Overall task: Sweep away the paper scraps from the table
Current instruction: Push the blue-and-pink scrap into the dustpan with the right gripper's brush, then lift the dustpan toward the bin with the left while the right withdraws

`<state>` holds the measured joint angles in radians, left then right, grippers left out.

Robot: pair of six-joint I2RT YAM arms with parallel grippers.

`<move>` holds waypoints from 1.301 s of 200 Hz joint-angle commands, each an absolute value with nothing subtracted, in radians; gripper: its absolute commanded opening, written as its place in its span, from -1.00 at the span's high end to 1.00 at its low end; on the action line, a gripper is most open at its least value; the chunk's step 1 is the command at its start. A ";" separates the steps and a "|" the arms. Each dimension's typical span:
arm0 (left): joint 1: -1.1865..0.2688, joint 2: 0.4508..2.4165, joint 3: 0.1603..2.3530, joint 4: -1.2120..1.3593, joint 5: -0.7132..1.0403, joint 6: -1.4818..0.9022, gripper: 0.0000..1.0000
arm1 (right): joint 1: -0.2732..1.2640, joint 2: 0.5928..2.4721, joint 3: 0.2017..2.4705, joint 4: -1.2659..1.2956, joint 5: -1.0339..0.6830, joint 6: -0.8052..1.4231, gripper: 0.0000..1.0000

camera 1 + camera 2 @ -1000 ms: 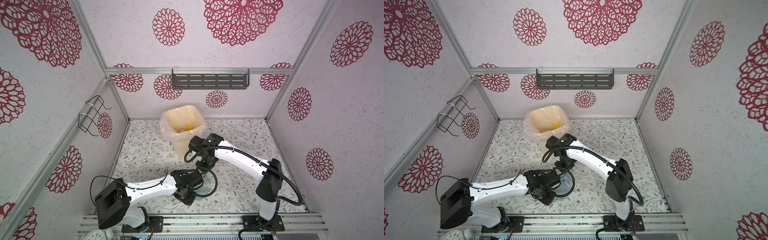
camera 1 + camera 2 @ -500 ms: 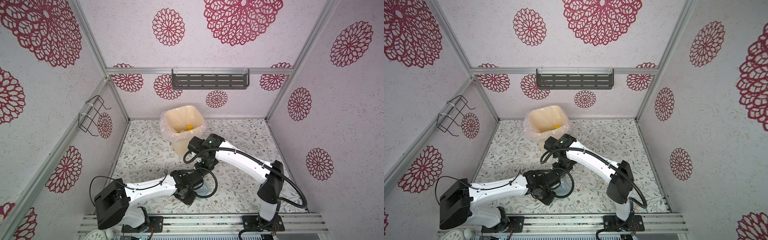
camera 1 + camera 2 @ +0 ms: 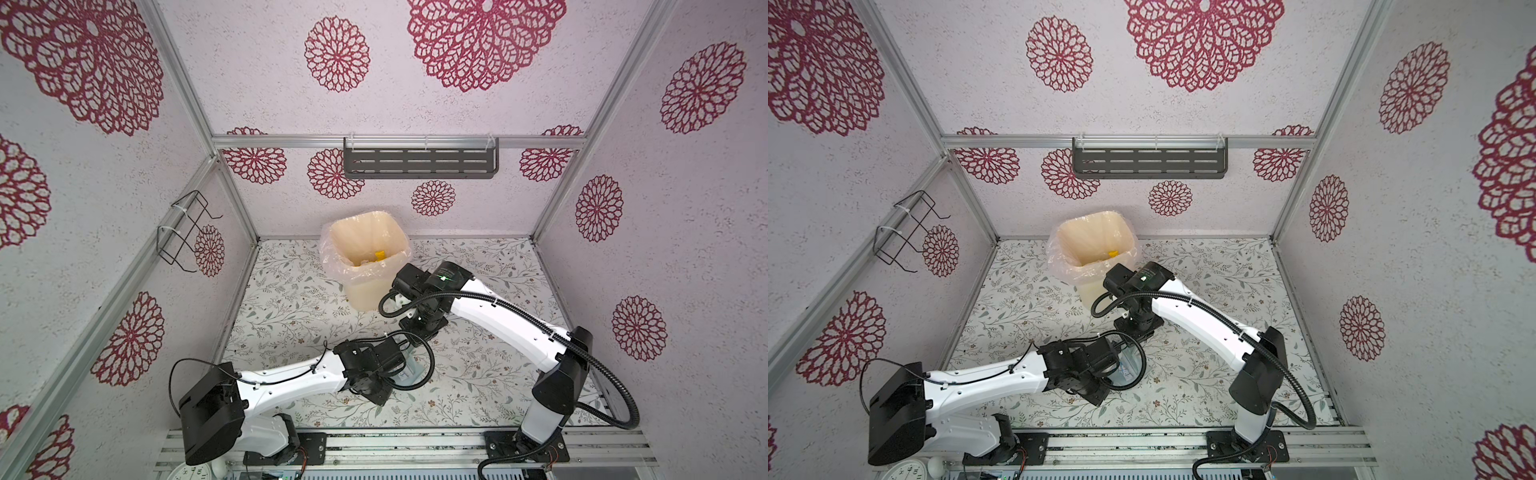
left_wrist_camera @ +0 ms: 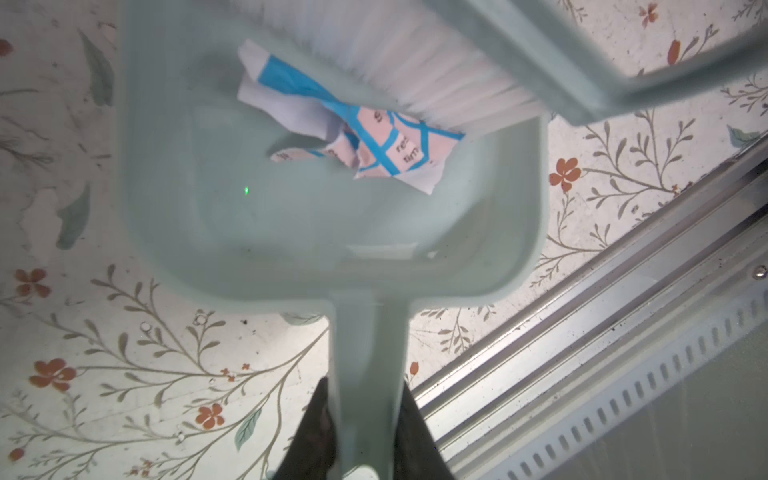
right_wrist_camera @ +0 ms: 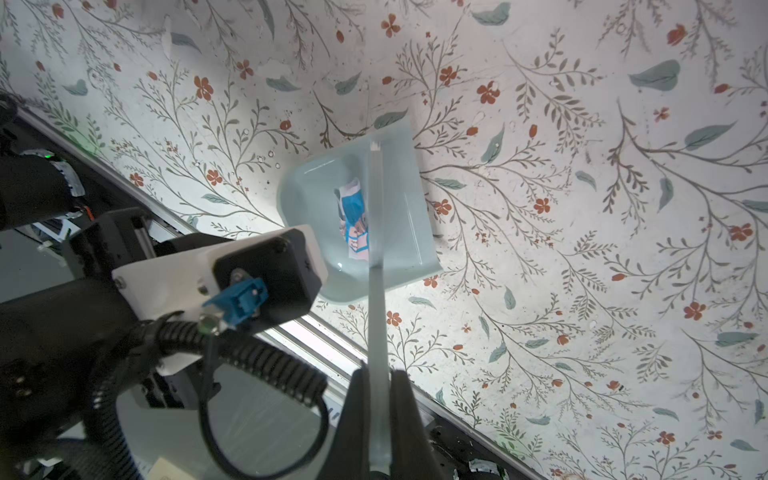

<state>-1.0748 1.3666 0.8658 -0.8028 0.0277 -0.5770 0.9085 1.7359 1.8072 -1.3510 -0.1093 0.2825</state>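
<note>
My left gripper (image 4: 365,415) is shut on the handle of the pale blue dustpan (image 4: 291,216), which rests on the table (image 3: 291,307) near its front edge. One of the paper scraps (image 4: 374,141), whitish-pink with blue stripes, lies crumpled inside the pan. My right gripper (image 5: 379,399) is shut on the thin handle of the brush (image 5: 376,291). The brush's white bristles (image 4: 436,75) hang above that scrap in the pan. In both top views the dustpan (image 3: 409,372) (image 3: 1127,368) is mostly hidden under the two wrists. A yellow scrap (image 3: 379,254) lies in the bin.
A cream bin (image 3: 365,257) (image 3: 1096,249) lined with a clear bag stands at the back of the table. A metal rail (image 4: 582,332) runs along the front edge close to the pan. A dark shelf (image 3: 419,162) and a wire basket (image 3: 187,232) hang on the walls.
The right arm has shifted slightly, its elbow drifting toward the near right, with the brush still over the pan. The left arm and dustpan have shifted a little.
</note>
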 commanded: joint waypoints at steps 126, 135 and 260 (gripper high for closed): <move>-1.179 1.157 0.965 -0.945 -0.183 -0.595 1.00 | 0.564 1.399 1.655 -1.276 -0.132 0.307 1.00; -1.190 1.143 0.992 -0.985 -0.196 -0.606 1.00 | 0.530 1.359 1.586 -1.237 -0.168 0.314 1.00; -1.197 1.094 1.479 -1.422 -0.368 -0.683 1.00 | 0.321 1.154 1.216 -1.025 -0.360 0.327 1.00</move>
<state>-1.2308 1.1053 1.3903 -1.3174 -0.3161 -0.6731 0.3347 1.1847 1.2201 -1.0634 -0.3180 0.3161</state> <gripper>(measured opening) 0.220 0.075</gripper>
